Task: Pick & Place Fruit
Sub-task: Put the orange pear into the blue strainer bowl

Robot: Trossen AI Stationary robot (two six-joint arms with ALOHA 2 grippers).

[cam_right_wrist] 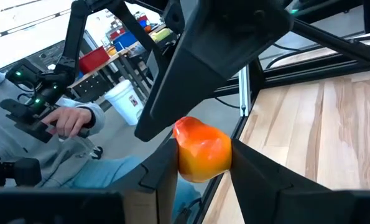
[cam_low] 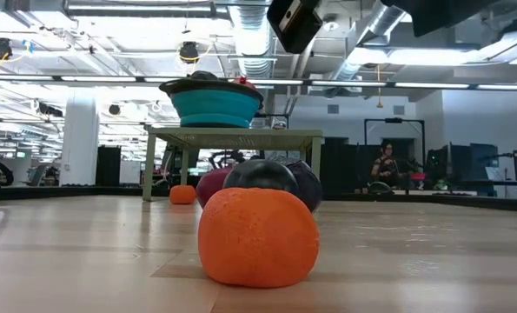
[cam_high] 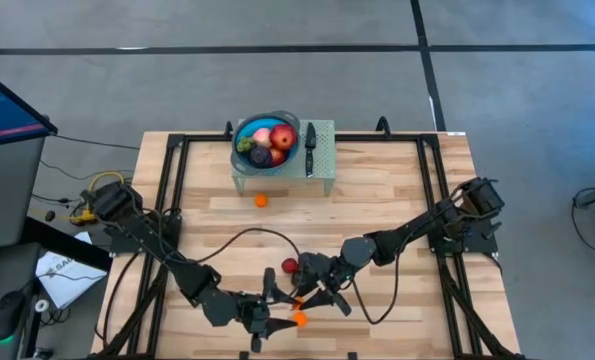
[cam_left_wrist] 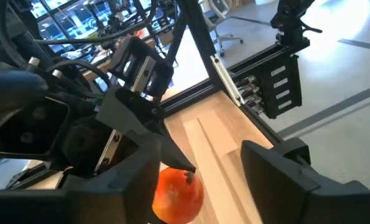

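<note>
A smooth orange fruit (cam_right_wrist: 201,149) hangs above the table's near edge, with my right gripper (cam_right_wrist: 200,163) shut on it. My left gripper (cam_left_wrist: 209,186) is open and faces it from the left, one finger (cam_left_wrist: 132,177) close beside the fruit (cam_left_wrist: 178,194) and the other (cam_left_wrist: 284,180) well apart. In the high view the fruit (cam_high: 298,318) shows between the two grippers. A rough orange fruit (cam_low: 258,236) rests on the table by its underside, with dark purple ones (cam_low: 262,176) behind it. A red fruit (cam_high: 289,266) and a tiny orange one (cam_high: 261,200) also lie on the wood. My right gripper pinches the orange fruit's two opposite sides (cam_right_wrist: 183,163) between its two fingers. The fingers come in about level from the table's right. The fruit sits lifted clear of the table. My left gripper: its near finger stands right beside the fruit, and I cannot tell whether it touches.
A blue bowl (cam_high: 245,128) with several fruits stands on a green stand (cam_high: 322,170) at the far middle, a black-handled knife (cam_high: 310,146) beside it. Black frame rails (cam_high: 167,190) run along the table's sides. A person's hands (cam_right_wrist: 66,121) hold a controller beyond the near edge.
</note>
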